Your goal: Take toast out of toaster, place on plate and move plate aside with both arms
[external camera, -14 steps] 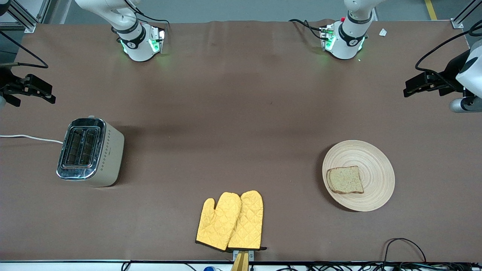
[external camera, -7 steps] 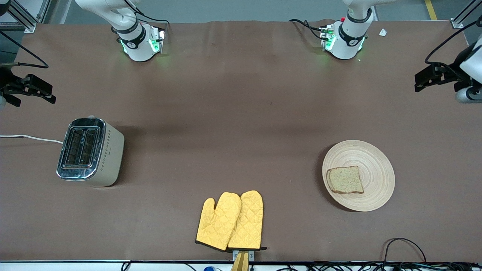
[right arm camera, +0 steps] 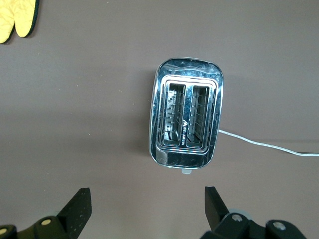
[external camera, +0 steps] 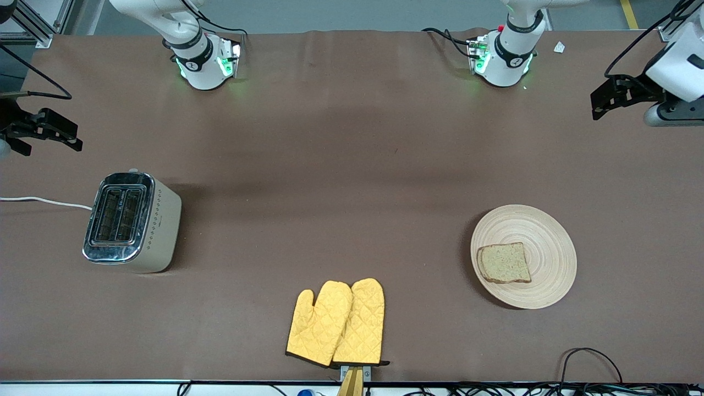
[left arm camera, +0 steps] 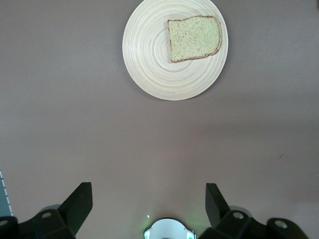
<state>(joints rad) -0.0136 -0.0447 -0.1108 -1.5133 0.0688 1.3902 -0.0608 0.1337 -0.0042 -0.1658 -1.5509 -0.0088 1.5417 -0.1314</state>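
The toast lies flat on the plate, off-centre, on the part of the plate toward the right arm's end of the table; the plate itself sits on the brown table toward the left arm's end, fairly close to the edge nearest the front camera. In the left wrist view the same pair shows clearly: the plate with its concentric rings and the toast resting on it near the rim, with nothing touching either. The left gripper hangs in the air over the left arm's end of the table, up toward the edge where the bases stand and well apart from the plate; its two fingers stand wide apart and hold nothing. The right gripper hangs over the opposite end of the table, above the bare cloth between the toaster and the base-side edge; its fingers are likewise spread wide and empty. The toaster stands near the right arm's end of the table (both slots look empty in the right wrist view), with a white cord running from it off that end of the table. A pair of yellow oven mitts lies overlapping at the middle of the edge nearest the front camera, well apart from both the toaster and the plate. A corner of the mitts also shows in the right wrist view.
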